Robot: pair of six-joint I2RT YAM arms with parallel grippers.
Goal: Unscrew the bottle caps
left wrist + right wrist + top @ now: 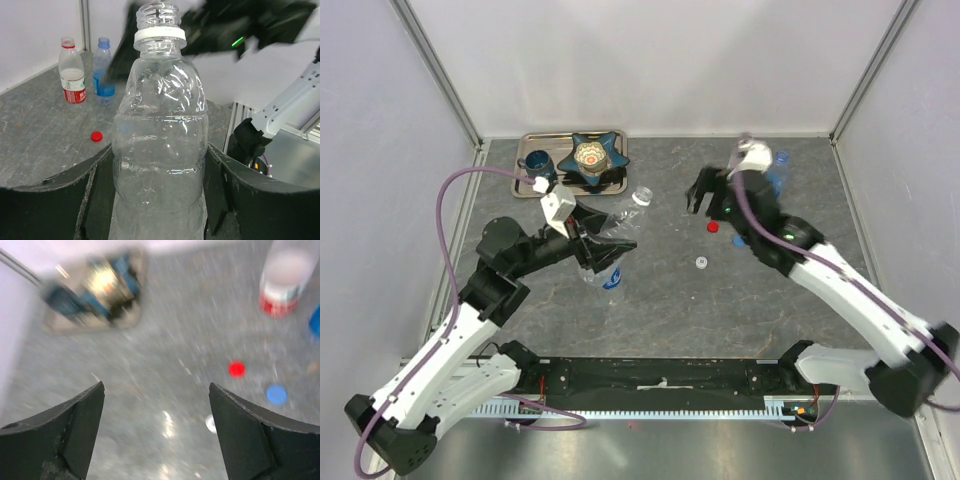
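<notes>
Left hand (604, 244) is clamped around a clear bottle (160, 130) whose threaded neck is bare. Right hand (157, 415) hangs over the bench (670, 320), fingers wide apart and empty. Below it a red cap (236, 368), a blue cap (276, 394) and a white cap (701, 263) lie loose.
</notes>
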